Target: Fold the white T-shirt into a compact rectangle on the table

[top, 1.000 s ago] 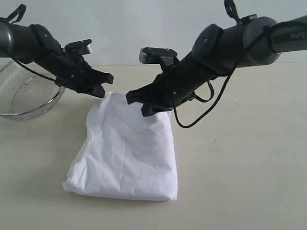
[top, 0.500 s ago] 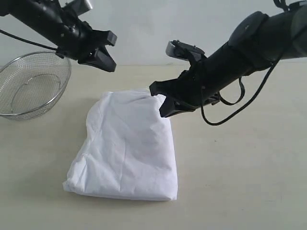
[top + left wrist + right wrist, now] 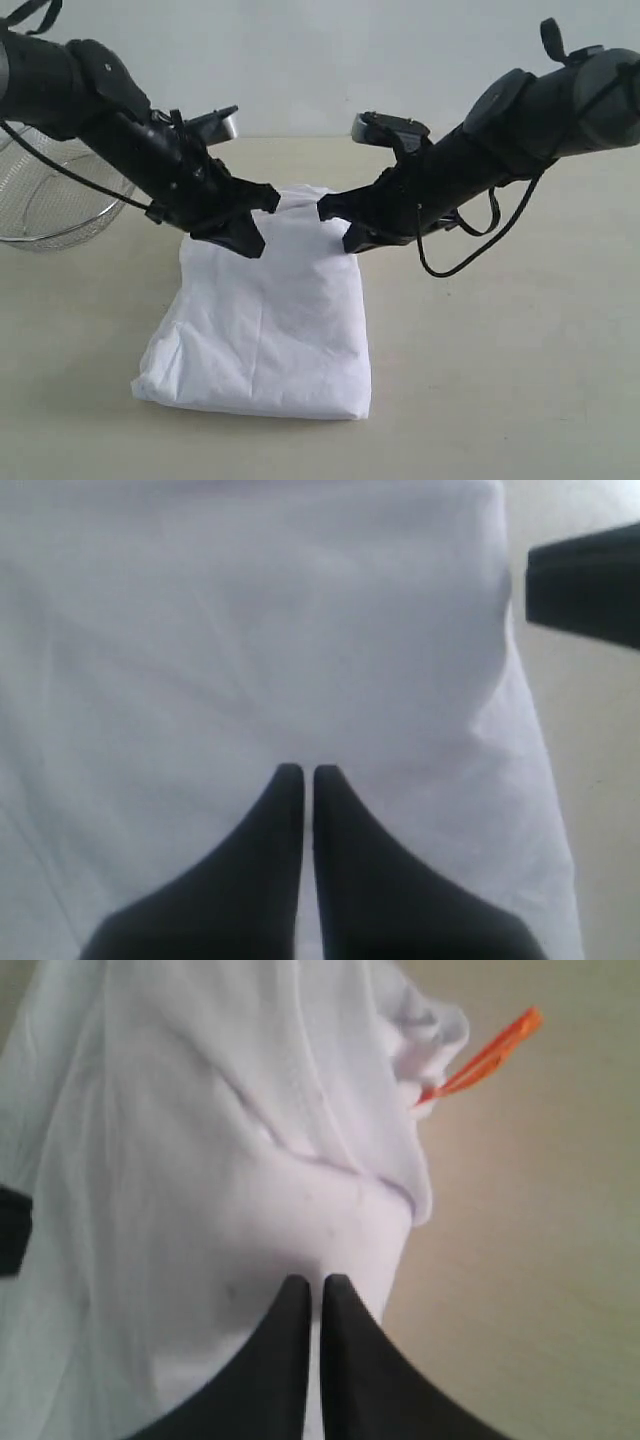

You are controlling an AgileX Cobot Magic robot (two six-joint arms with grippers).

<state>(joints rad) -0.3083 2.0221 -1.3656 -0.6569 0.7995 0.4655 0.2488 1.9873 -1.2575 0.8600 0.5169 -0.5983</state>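
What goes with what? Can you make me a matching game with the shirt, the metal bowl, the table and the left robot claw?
Things:
1. white T-shirt
2. wire-mesh bowl
3. table
4. left gripper

Descriptions:
A. black, jaws shut
B. pale beige, underneath everything
C. white, folded into a bundle
D. silvery, at the left edge of the exterior view

Pairs: 1-C, 2-D, 3-B, 4-A

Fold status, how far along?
Done: white T-shirt lies folded into a rough rectangle on the table. In hand: left gripper and right gripper, both shut, sit over its far edge, no cloth pinched. Left: probably neaten the bulging near-left corner, then clear arms.
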